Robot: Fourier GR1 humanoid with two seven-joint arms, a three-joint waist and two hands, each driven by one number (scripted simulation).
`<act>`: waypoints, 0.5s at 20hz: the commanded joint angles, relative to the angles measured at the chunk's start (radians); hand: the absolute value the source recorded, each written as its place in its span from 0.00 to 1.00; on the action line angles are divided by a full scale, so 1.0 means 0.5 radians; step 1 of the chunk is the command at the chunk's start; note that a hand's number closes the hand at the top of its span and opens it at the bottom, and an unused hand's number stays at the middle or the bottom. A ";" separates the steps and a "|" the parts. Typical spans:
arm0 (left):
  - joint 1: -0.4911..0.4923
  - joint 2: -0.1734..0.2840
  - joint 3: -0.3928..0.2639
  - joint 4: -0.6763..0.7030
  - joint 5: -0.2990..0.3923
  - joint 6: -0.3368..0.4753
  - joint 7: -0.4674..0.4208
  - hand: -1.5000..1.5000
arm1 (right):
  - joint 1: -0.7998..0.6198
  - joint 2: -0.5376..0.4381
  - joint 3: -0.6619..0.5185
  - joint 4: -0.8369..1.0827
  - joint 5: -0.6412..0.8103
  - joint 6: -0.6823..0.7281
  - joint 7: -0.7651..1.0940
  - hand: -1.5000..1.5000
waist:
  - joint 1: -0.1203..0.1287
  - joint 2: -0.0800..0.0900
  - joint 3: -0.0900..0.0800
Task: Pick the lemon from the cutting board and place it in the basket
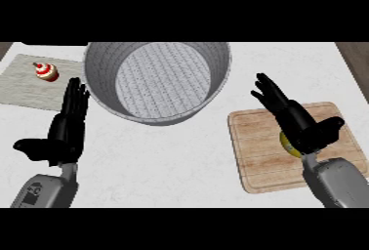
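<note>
One lemon lies on the wooden cutting board at the right of the counter, and only a thin yellow sliver of it shows, since the right hand sits over it. That hand is black, with its fingers stretched straight toward the far edge of the counter and past the board's far-left corner, and its thumb sticking out to the right. The fingers are spread and straight, not curled round the fruit; whether the palm touches the lemon cannot be told. The grey forearm behind it comes in from the lower right, crossing the board's near edge.

Left of the board, apart from it, stands the basket, a large round grey container with ribbed walls and a pale woven floor, at the far middle of the counter. Nothing shows inside it.

Further left, the left hand rests open near the counter's left side, fingers straight and pointing away, thumb out to the left. Beyond it a grey cloth mat lies at the far-left corner, and a small red-and-white striped object stands on it. The white countertop lies under all of these.
</note>
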 commanded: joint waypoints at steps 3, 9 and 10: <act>-0.010 0.132 -0.111 0.016 -0.126 -0.164 0.003 0.50 | 0.033 -0.185 -0.340 0.183 -0.350 0.521 -0.352 1.00 | -0.010 -0.048 0.058; -0.063 0.325 -0.229 -0.068 -0.126 -0.450 0.144 0.50 | 0.129 -0.102 -0.323 0.006 -0.432 1.093 -1.031 1.00 | -0.035 -0.061 0.066; -0.013 0.329 -0.251 -0.134 -0.117 -0.461 0.197 0.50 | 0.252 -0.112 -0.321 -0.025 -0.339 1.094 -1.144 0.00 | -0.028 -0.069 0.060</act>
